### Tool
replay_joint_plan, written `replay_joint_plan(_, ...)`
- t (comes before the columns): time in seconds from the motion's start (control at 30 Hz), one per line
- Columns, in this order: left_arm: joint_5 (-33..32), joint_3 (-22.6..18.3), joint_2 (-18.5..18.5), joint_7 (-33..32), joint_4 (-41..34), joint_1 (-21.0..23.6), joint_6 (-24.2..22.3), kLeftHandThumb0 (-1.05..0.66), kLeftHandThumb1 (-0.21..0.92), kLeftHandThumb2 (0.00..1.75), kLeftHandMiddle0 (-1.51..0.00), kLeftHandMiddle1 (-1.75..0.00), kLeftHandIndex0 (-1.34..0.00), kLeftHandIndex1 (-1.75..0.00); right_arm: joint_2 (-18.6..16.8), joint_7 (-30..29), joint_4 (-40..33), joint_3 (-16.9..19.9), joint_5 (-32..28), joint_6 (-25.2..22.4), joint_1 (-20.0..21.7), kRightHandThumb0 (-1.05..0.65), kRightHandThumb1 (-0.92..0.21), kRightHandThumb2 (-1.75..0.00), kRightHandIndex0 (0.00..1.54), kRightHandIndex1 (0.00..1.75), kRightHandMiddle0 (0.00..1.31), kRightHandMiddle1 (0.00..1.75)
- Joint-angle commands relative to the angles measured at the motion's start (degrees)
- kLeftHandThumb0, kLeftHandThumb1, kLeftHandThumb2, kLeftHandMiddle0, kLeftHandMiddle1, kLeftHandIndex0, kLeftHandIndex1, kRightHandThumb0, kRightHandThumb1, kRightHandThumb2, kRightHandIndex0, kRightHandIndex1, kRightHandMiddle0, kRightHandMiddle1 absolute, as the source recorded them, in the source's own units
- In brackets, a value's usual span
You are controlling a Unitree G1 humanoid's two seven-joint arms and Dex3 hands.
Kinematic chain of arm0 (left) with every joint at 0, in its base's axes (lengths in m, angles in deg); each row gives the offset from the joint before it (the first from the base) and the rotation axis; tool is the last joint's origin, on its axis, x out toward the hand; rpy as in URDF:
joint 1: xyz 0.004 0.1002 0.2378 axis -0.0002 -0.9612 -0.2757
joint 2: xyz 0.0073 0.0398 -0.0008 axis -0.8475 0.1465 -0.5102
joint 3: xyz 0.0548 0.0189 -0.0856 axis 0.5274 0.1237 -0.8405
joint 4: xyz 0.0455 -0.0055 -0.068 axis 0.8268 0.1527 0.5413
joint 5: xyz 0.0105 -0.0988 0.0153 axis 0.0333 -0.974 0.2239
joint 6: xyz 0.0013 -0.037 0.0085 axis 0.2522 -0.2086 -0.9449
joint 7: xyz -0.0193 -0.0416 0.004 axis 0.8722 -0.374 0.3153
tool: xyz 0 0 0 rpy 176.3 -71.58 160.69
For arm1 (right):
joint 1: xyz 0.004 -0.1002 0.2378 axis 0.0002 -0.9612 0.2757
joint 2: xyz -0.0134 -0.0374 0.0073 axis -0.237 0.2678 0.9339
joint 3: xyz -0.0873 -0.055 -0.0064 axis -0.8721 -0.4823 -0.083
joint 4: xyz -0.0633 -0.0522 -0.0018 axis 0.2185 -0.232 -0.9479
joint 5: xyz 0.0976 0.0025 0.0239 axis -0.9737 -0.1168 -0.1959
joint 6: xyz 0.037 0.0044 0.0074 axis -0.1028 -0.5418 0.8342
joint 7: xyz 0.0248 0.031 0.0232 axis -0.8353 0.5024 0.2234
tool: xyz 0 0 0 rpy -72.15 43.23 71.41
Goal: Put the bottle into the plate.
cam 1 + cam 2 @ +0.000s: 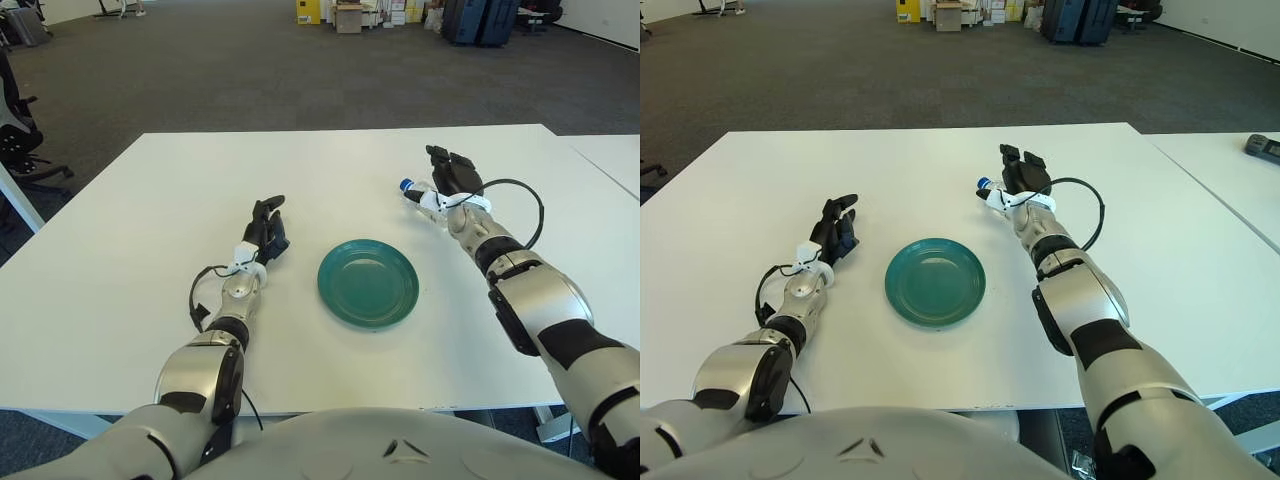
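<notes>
A dark green plate (368, 283) sits on the white table (300, 165), near its middle. A small clear bottle (412, 192) with a blue cap lies on its side behind and to the right of the plate. My right hand (453, 170) is right against the bottle's right end, fingers spread and pointing away, not closed round it. The hand and wrist hide most of the bottle's body. My left hand (267, 228) shows just left of the plate, fingers relaxed and empty.
A second white table (610, 160) stands to the right across a narrow gap, with a dark device (1262, 146) on it. An office chair (15, 130) stands at the far left. Boxes and suitcases (480, 20) stand far behind on the carpet.
</notes>
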Motion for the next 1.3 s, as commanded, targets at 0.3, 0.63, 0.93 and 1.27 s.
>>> replay_joint_plan(0.3, 0.38, 0.14, 0.65, -0.58, 1.05, -1.94, -0.9, -0.92, 0.92, 0.96, -0.35, -0.01, 0.0, -0.98, 0.33, 5.19, 0.77, -1.91, 0.71, -4.23, 1.79, -1.01, -0.92, -0.47, 0.0, 0.0, 0.01, 0.05)
replay_joint_plan(0.63, -0.74, -0.59, 0.9, 1.28, 0.81, -2.27, -0.24, -0.93, 0.92, 0.95, -0.34, 0.0, 0.0, -1.0, -0.43, 8.11, 1.52, -2.99, 1.08, -6.9, -0.85, -0.98, -0.92, -0.49, 0.0, 0.0, 0.0, 0.2)
replay_joint_plan(0.93, -2.78, -1.86, 1.22, 3.93, 0.26, -2.81, 1.06, -0.91, 0.92, 0.94, -0.33, 0.0, 0.0, -0.98, -1.33, 11.63, 1.7, -3.2, 0.53, -7.11, -5.2, -0.95, -0.92, -0.47, 0.1, 0.04, 0.0, 0.39)
replay_joint_plan(1.27, -4.23, -3.43, 1.5, 5.0, -0.07, -2.9, 1.88, -0.9, 0.92, 0.94, -0.35, -0.01, 0.0, -1.02, -2.14, 14.3, 1.82, -2.13, -0.36, -7.55, -6.94, -0.87, -0.92, -0.37, 0.22, 0.08, 0.0, 0.52)
